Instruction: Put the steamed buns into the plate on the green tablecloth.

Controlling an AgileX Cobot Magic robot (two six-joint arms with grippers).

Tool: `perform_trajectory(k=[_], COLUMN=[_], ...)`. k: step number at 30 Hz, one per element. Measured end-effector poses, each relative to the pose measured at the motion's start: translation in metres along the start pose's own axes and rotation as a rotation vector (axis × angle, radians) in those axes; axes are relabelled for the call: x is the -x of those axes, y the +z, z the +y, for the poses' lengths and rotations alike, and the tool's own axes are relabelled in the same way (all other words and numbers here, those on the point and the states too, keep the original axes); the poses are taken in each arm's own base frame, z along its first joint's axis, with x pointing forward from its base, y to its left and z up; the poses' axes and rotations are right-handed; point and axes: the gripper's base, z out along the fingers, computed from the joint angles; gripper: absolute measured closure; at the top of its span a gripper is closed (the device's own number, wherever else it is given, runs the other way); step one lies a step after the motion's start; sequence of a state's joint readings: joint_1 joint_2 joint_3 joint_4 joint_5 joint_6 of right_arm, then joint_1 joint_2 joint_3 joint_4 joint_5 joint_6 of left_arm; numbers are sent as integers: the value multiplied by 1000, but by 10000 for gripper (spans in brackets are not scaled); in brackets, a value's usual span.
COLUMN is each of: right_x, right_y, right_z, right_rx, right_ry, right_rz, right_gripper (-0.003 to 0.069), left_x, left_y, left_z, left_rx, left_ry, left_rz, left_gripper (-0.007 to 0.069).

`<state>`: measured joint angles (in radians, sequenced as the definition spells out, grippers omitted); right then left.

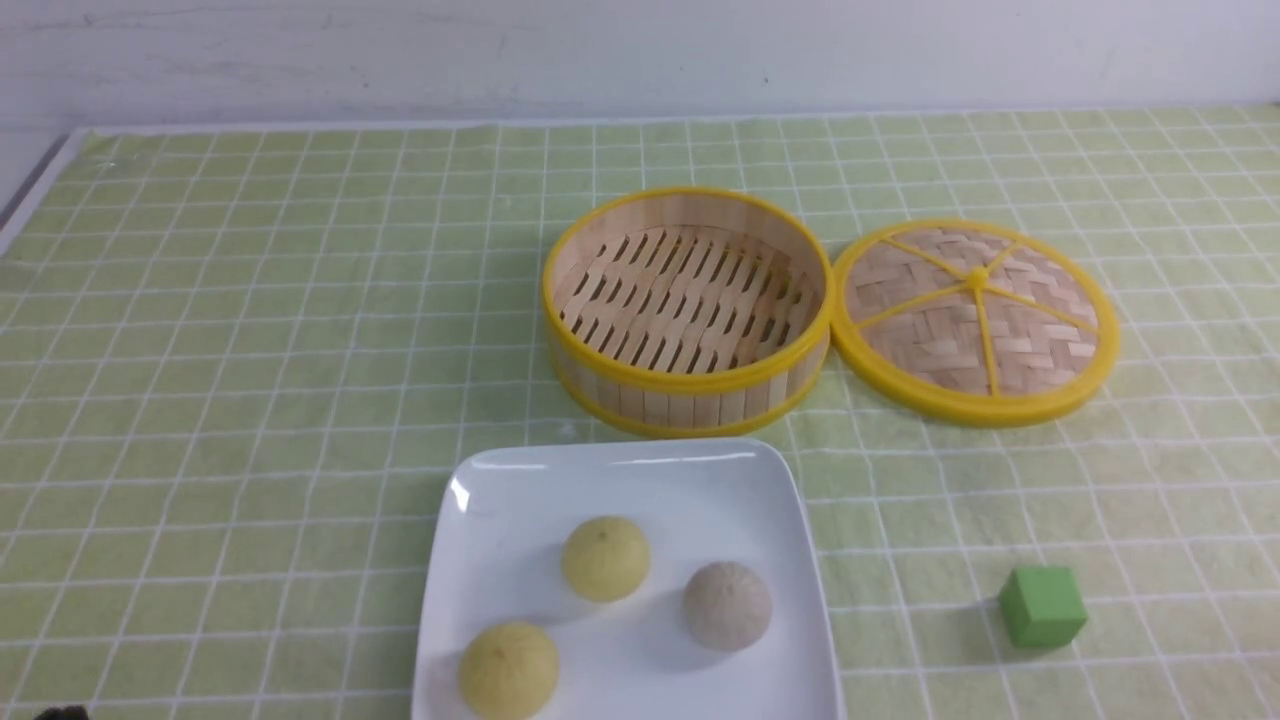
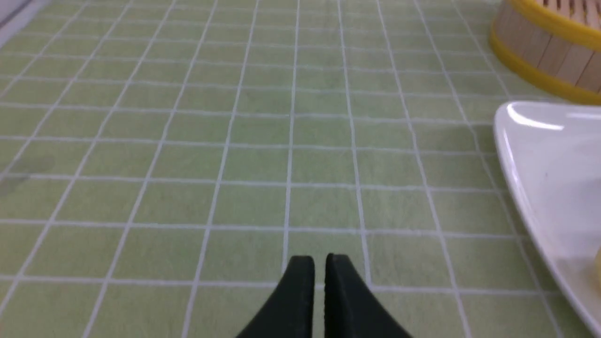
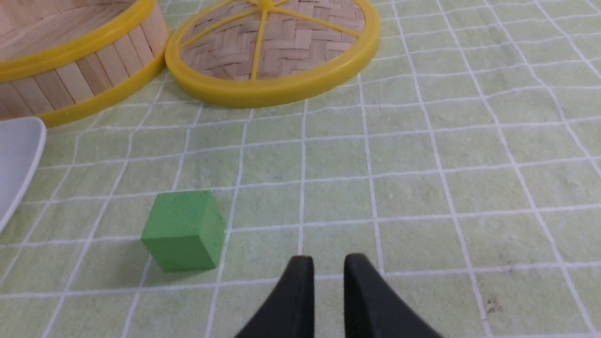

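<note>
Apparently no readable writing on the white plate (image 1: 640, 690) or buns (image 1: 606, 559)

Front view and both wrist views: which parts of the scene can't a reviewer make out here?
- Plate: near edge, cut off by the front view's bottom border.
- Left gripper: only its fingertips show in the left wrist view; the bottom border cuts off the rest.
- Right gripper: likewise, in the right wrist view.
- Yellow buns' undersides: hidden by the buns themselves in the front view.
</note>
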<state>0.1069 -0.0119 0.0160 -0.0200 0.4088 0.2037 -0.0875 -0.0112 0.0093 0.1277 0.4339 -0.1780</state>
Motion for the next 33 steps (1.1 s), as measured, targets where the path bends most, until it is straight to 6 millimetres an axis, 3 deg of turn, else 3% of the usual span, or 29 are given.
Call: perform_trajectory(k=[33], right_x=[0], right_y=[0], right_z=[0], right_rx=[0], right_ry=[0], right_rz=[0], right_gripper=[510], left_x=[0], left_y=[1], left_z=[1], left_rx=[29], left_ry=[-15], left_rz=[-30], left_gripper=[517])
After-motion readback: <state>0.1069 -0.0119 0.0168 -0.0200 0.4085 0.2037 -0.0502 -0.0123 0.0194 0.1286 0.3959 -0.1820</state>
